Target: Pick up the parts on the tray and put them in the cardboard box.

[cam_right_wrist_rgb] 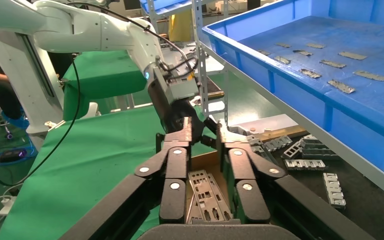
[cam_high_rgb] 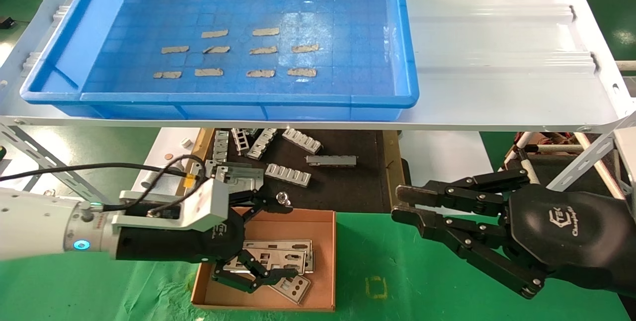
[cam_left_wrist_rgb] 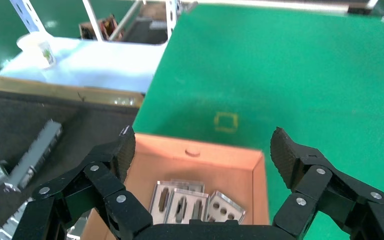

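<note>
Two black grippers frame the near edge of the green-covered table: the left gripper [cam_high_rgb: 271, 241] hangs over the cardboard box [cam_high_rgb: 323, 261], its fingers [cam_left_wrist_rgb: 122, 152] spread wide and gripping nothing, while the right gripper [cam_high_rgb: 405, 206] hovers above bare green cloth toward the table's right side, its fingers [cam_high_rgb: 432, 194] parted and likewise unladen. Several parts [cam_high_rgb: 283, 256], thin silver-grey plates punched with round and rectangular cut-outs, lie stacked and overlapping inside the box, which sits near the front edge of the table, left of centre. In the left wrist view the same plates [cam_left_wrist_rgb: 190, 202] rest on the box floor between the two open finger sets. The right wrist view looks past its own separated fingers [cam_right_wrist_rgb: 175, 165] to the plates [cam_right_wrist_rgb: 205, 190] in the box and to the left gripper [cam_right_wrist_rgb: 195, 131] above it. Behind the box, a black mat [cam_high_rgb: 348, 182] with wooden edges carries ribbed grey slotted bars [cam_high_rgb: 288, 174] scattered across it. Above, on a white shelf [cam_high_rgb: 497, 38] spanning the far side of the table, sits the bright blue tray [cam_high_rgb: 407, 97]; on its grid-patterned floor only small tan tape strips [cam_high_rgb: 263, 50] are visible, set in rough rows.
</note>
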Available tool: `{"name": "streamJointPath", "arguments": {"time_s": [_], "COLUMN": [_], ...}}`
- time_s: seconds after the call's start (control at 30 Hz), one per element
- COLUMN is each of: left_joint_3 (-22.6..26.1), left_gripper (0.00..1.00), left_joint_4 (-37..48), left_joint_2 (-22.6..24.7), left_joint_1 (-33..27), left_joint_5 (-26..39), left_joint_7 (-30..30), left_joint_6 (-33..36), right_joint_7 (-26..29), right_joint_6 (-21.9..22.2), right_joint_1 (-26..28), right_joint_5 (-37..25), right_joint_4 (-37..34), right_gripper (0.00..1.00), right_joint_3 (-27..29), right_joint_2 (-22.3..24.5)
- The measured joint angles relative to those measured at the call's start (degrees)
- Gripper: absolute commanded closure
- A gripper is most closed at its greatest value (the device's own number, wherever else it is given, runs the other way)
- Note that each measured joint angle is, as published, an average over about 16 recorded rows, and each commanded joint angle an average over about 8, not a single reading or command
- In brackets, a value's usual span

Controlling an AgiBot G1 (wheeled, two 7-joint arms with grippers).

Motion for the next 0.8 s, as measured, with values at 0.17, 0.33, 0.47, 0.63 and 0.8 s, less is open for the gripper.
{"name": "streamJointPath", "arguments": {"time_s": [0.17, 0.33, 0.47, 0.63, 0.8], "left_joint_3": [-3.5, -7.1, -9.9, -13.4, -16.9], "left_gripper": [0.00, 0.00, 0.00, 0.00, 0.00], "left_joint_4": [-4.2, -8.3, -11.6, -15.8, -20.0], "left_joint_2": [-1.9, -3.8, -5.4, -7.3, -9.2], "left_joint_1": [2.2, 4.4, 6.2, 8.4, 10.5], "left_joint_5": [-1.6, -3.3, -4.6, -6.2, -7.9], "left_joint_7": [-3.0, -6.0, -8.3, -11.3, -14.3], "left_joint_6": [0.4, 0.8, 1.1, 1.6, 2.0], "right_joint_7": [0.0, 0.0, 0.0, 0.0, 0.0], "right_joint_6": [0.0, 0.0, 0.0, 0.0, 0.0], "right_joint_1": [0.0, 0.0, 0.0, 0.0, 0.0], "right_joint_5": [0.0, 0.0, 0.0, 0.0, 0.0], "right_joint_4": [0.0, 0.0, 0.0, 0.0, 0.0], "right_gripper": [0.00, 0.00, 0.00, 0.00, 0.00], "right_joint_3": [0.0, 0.0, 0.0, 0.0, 0.0], "right_joint_2": [0.0, 0.0, 0.0, 0.0, 0.0]}}
